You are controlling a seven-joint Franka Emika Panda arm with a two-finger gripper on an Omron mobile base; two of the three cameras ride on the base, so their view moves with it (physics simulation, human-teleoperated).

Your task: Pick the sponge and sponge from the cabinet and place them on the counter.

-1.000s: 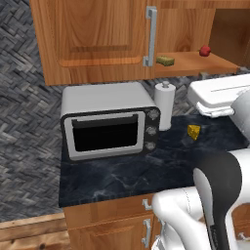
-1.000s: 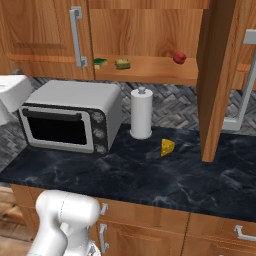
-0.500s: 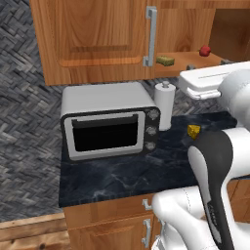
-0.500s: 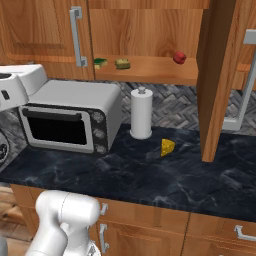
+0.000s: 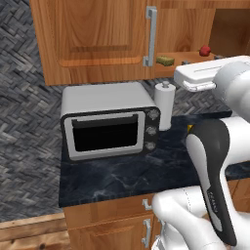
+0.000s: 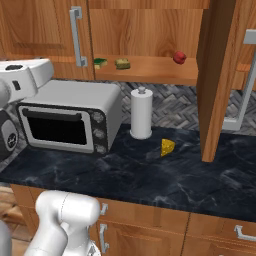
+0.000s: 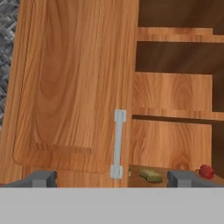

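Two sponges lie side by side on the open cabinet's (image 6: 150,30) lower shelf: one yellow with a dark green top (image 6: 100,63) and one olive-yellow (image 6: 122,63) (image 5: 166,61) (image 7: 151,176). My gripper (image 7: 111,179) is open and holds nothing. It hovers in front of the closed left door, level with the shelf and short of the sponges. The white hand (image 5: 202,77) hangs at the microwave's upper left in the right base view. Below lies the black marbled counter (image 6: 150,175) (image 5: 122,176).
A small red fruit (image 6: 179,57) sits on the shelf right of the sponges. The closed door's silver handle (image 7: 118,144) is straight ahead. The right door (image 6: 217,80) stands swung open. A microwave (image 6: 70,120), paper towel roll (image 6: 141,114) and cheese wedge (image 6: 168,147) stand on the counter.
The hand has risen and moved closer to the cabinet, most of it in the first half second. The jaws stayed open. Nothing on the shelf moved.
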